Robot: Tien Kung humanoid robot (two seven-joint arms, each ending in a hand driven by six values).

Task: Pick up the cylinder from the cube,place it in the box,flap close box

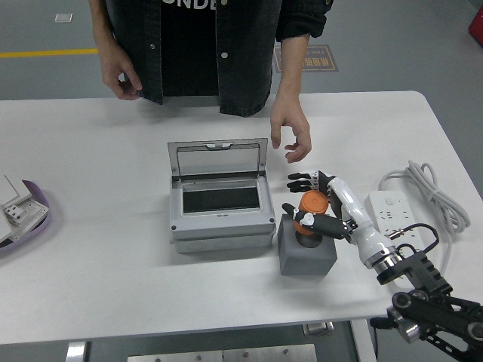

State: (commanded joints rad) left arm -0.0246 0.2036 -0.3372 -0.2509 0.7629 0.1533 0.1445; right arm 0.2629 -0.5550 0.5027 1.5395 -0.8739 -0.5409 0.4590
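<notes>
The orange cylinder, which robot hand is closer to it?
Right. The right hand is at the orange cylinder in the gray cube, fingers around it. The left hand is not in view.

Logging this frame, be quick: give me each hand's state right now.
Left hand: not in view.
Right hand: fingers curled around the orange cylinder, which sits in the grey cube.

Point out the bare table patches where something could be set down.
Bare: the wide stretch between the purple tray and the box, and the front strip along the near edge. Crowded: right of the box, with the cube, cylinder, right hand, power strip and a person's hand.
</notes>
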